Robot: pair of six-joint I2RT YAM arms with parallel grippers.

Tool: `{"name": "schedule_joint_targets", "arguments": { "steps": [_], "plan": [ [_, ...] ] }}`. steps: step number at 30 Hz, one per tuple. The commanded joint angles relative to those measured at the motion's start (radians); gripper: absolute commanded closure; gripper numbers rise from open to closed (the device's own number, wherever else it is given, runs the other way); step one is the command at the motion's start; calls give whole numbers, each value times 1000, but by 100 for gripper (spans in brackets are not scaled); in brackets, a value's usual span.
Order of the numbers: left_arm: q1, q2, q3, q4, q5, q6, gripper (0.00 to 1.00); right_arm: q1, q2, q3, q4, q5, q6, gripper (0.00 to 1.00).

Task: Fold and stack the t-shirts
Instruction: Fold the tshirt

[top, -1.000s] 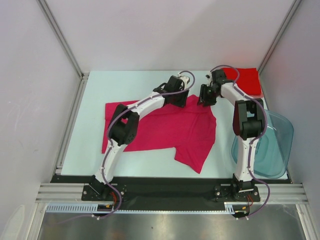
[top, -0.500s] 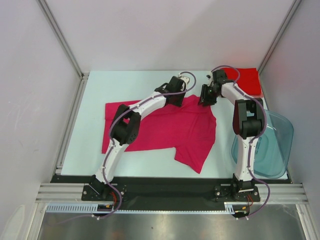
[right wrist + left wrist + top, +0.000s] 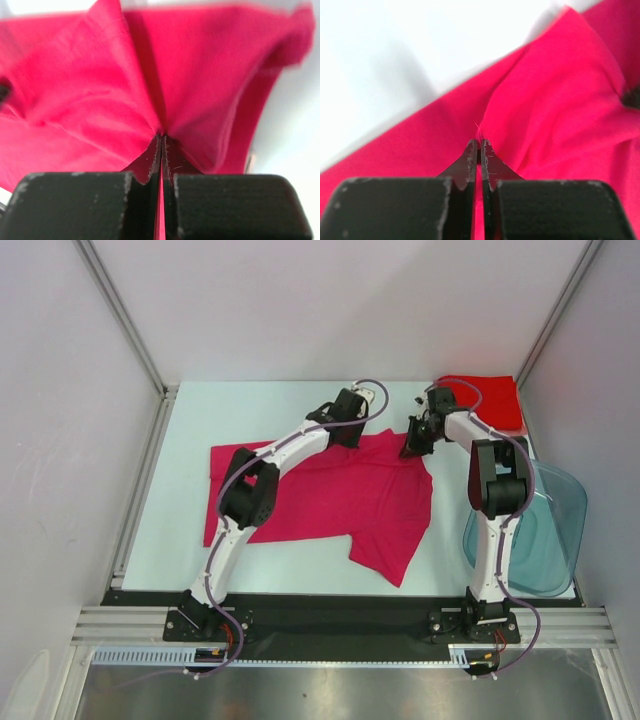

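Observation:
A magenta-pink t-shirt (image 3: 330, 495) lies spread across the middle of the table, one sleeve pointing toward the near edge. My left gripper (image 3: 352, 438) sits at its far edge and is shut on a pinch of the pink cloth (image 3: 550, 100), which puckers at the fingertips (image 3: 470, 155). My right gripper (image 3: 412, 444) is at the shirt's far right corner, shut on a fold of the same cloth (image 3: 100, 85). The cloth bunches into creases at its tips (image 3: 155, 150). A brighter red t-shirt (image 3: 492, 400) lies folded in the back right corner.
A translucent blue-grey plastic tub (image 3: 580, 505) stands at the right, close beside the right arm's base. White walls with metal posts close in the table on three sides. Bare table (image 3: 250, 410) shows behind and left of the pink shirt.
Both grippers have closed on the pink shirt's far edge. The left gripper has turned and shifted slightly; the right one has barely moved.

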Motion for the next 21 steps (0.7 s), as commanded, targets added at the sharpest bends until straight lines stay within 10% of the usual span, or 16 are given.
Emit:
{"name": "schedule_joint_targets", "arguments": {
  "steps": [1,21],
  "plan": [
    [10,-9,52,0,-16,9,97,-3,-113,-61,19,2,8,100],
    [18,28,81,-118,-10,35,69,-32,-186,-237,79,80,16,100]
  ]
}}
